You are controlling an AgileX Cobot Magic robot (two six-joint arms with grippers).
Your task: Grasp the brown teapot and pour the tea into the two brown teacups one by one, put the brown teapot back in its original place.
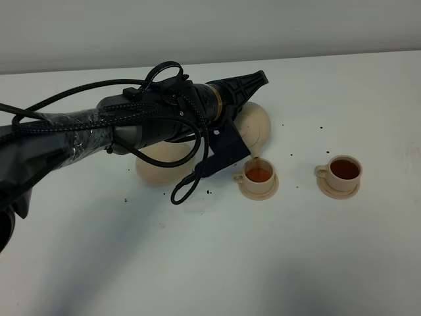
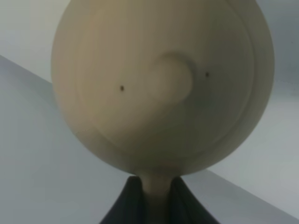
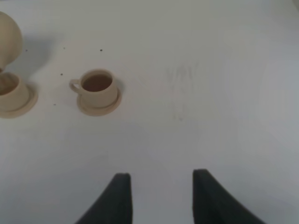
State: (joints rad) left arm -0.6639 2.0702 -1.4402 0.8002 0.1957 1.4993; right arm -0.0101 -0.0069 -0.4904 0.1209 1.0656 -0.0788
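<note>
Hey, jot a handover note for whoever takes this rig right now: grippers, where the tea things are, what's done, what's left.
Left gripper: shut on the brown teapot by its handle, pot tilted, tea streaming into the left teacup.
Right gripper: open, holding nothing.
Done: right teacup holds tea.
To do: finish this pour, level the pot, set it on the wide saucer.

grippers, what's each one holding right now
Left gripper: closed on the brown teapot.
Right gripper: open, holding nothing.
</note>
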